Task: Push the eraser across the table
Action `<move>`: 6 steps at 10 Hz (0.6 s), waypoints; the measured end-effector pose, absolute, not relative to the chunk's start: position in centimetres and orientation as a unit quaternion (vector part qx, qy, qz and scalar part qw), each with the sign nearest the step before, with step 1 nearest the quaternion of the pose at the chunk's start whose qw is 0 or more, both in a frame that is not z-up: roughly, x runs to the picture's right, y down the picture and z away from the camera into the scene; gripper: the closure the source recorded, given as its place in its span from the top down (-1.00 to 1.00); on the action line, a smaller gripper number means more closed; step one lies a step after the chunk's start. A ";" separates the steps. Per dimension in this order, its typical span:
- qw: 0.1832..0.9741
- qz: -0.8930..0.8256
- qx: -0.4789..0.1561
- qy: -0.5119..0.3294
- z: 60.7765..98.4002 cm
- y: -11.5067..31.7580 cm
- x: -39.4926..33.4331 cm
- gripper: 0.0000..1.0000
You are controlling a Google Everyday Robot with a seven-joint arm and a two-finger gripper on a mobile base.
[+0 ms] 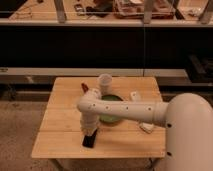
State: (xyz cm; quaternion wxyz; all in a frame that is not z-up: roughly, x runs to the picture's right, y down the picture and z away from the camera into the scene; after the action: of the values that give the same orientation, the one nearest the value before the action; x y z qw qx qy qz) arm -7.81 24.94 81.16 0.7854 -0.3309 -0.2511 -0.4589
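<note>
White arm (150, 112) comes in from the near right, forearm level across the table (60, 125), wrist bent straight down. Gripper (90, 132) points down at the eraser (89, 141), right on its top end; cannot tell whether the jaws are apart or together. Eraser lies flat near the front edge, a bit left of center. Green bowl (111, 111) sits mid-table behind the forearm, contents hidden. White piece (146, 127) just right of the bowl, another (135, 96) nearer the front right corner. White cup (105, 82) upright by the far edge, inside not visible. Red-brown stick (85, 87) just left of the cup.
</note>
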 end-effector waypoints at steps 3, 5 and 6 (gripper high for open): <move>0.789 -0.450 -0.337 -0.245 80.5 25.8 -5.0 -1.00; 0.792 -0.445 -0.340 -0.242 80.2 26.3 -3.2 -1.00; 0.792 -0.446 -0.337 -0.243 80.1 26.3 -2.5 -1.00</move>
State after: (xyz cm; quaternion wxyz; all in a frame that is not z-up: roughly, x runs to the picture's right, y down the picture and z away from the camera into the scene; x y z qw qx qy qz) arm -2.50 26.29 80.11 0.7923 -0.3371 -0.2434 -0.4465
